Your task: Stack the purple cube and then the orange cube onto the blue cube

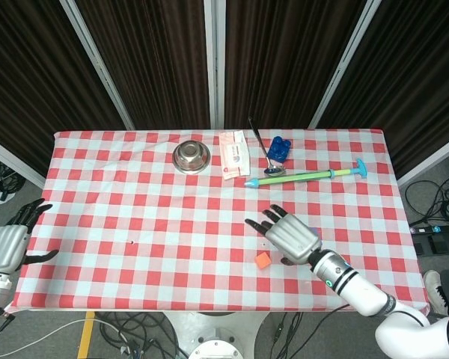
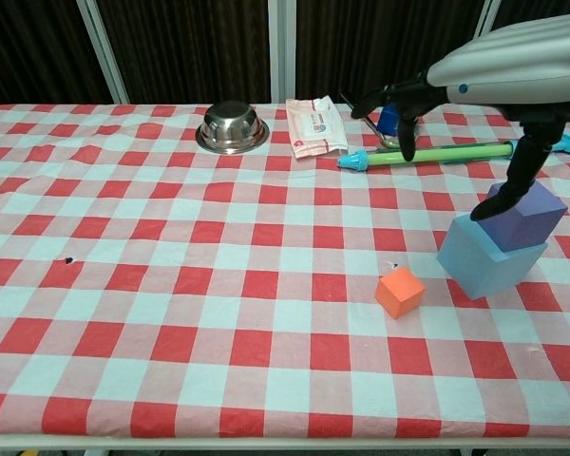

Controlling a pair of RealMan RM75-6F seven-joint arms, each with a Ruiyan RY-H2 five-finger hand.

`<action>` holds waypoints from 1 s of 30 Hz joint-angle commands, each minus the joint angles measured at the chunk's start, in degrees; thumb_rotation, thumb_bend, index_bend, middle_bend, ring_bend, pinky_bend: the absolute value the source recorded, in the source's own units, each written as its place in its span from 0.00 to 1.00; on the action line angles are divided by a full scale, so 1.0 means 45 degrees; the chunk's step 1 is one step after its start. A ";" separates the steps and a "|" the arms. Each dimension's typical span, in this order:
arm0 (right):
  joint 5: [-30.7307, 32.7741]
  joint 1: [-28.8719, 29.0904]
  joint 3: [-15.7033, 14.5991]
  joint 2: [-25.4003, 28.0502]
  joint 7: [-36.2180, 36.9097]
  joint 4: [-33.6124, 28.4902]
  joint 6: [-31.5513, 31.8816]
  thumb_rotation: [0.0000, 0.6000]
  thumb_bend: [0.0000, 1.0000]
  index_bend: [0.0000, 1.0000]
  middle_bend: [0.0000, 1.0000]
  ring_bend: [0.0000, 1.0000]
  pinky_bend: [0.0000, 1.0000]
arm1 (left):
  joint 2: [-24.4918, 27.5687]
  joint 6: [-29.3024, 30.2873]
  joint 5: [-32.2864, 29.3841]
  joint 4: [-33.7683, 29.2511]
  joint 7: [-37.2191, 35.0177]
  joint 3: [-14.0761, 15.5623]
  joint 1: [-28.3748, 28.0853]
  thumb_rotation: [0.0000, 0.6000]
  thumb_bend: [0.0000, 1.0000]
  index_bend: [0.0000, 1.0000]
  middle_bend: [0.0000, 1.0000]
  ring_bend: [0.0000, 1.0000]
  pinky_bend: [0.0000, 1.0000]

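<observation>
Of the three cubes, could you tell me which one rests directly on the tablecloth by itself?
The orange cube; the purple cube sits atop the blue cube.

- I see a table under a red-and-white checked cloth.
- On it lie a steel bowl, a pink wipes packet, a long green-and-teal pump tube, a small orange cube and a large light-blue cube.

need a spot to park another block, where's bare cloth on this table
Widest free patch: the left half, in front of the steel bowl and left of the orange cube. Crowded: the back centre-right with wipes packet and green pump, and the right, where the right hand hovers by the purple cube on the blue cube.
</observation>
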 commanded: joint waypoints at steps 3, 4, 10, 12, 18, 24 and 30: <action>-0.0820 0.1207 0.0124 -0.0207 0.0768 0.0755 -0.1939 1.00 0.00 0.00 0.33 0.10 0.09 | -0.0024 -0.0030 -0.0031 0.0016 0.0047 -0.0004 -0.0004 1.00 0.09 0.22 0.19 0.12 0.28; -0.0875 0.1303 0.0081 -0.0318 0.0723 0.0865 -0.2081 1.00 0.00 0.00 0.33 0.10 0.09 | -0.0025 -0.0036 -0.0044 0.0022 0.0047 -0.0007 -0.0002 1.00 0.09 0.22 0.19 0.12 0.28; -0.0737 0.1802 -0.0203 -0.0937 0.0598 0.1642 -0.2807 1.00 0.00 0.00 0.34 0.10 0.09 | -0.0081 -0.0114 -0.0151 0.0112 0.0020 -0.0033 0.0001 1.00 0.09 0.22 0.19 0.12 0.28; -0.0626 0.1875 -0.0308 -0.1130 0.0553 0.1835 -0.2863 1.00 0.00 0.00 0.34 0.10 0.09 | -0.0125 -0.0195 -0.0188 0.0167 0.0051 -0.0024 -0.0016 1.00 0.09 0.22 0.19 0.12 0.28; -0.0161 0.1878 -0.0770 -0.1690 0.0064 0.2320 -0.2629 1.00 0.00 0.00 0.35 0.10 0.09 | -0.0170 -0.0290 -0.0304 0.0296 -0.0033 -0.0058 -0.0015 1.00 0.09 0.22 0.19 0.12 0.28; 0.0228 0.1969 -0.1207 -0.2155 -0.0348 0.2692 -0.2584 1.00 0.00 0.00 0.36 0.11 0.09 | -0.0198 -0.0305 -0.0355 0.0340 -0.0007 -0.0079 -0.0002 1.00 0.09 0.22 0.19 0.12 0.28; -0.0113 0.1894 -0.1398 -0.2644 -0.0111 0.3316 -0.2476 1.00 0.00 0.00 0.35 0.11 0.09 | -0.0207 -0.0359 -0.0364 0.0338 0.0004 -0.0074 -0.0010 1.00 0.09 0.22 0.19 0.12 0.28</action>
